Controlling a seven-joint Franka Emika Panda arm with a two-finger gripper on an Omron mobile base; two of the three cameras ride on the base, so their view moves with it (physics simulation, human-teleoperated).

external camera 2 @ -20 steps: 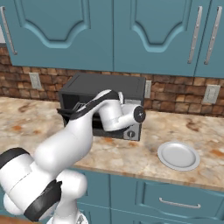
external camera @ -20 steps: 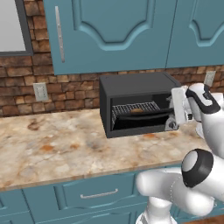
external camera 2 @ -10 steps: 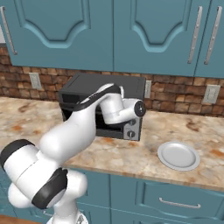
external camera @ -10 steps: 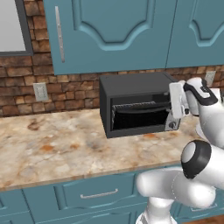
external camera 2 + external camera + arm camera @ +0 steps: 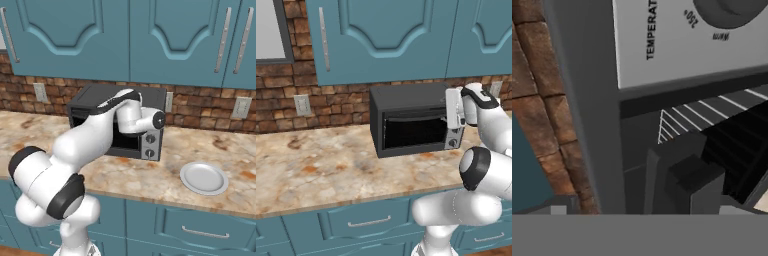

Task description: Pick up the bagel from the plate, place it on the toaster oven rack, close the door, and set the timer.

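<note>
The black toaster oven (image 5: 406, 100) stands on the counter against the brick wall. Its door (image 5: 413, 134) is nearly shut but still ajar, and the dark glass hides the bagel. My gripper (image 5: 450, 116) is open and holds nothing, hovering at the oven's upper right front corner, just beside the silver control panel (image 5: 454, 136). In the rolled hand view the dark top corner of the oven door sits close to the oven front, with silver wires of the toaster oven rack (image 5: 684, 116) and the temperature knob (image 5: 727, 9) just beyond. The pale plate (image 5: 204, 178) lies bare on the counter right of the oven.
Teal cabinet doors (image 5: 386, 35) hang low over the oven. The brick wall carries sockets (image 5: 302, 105). Marbled counter (image 5: 321, 170) stretches left of the oven. My own arm (image 5: 100, 130) crosses the oven front in the right base view.
The door has swung up from half open to nearly shut, and my hand has risen with it. The bagel on the rack, visible a second ago, is now behind the glass.
</note>
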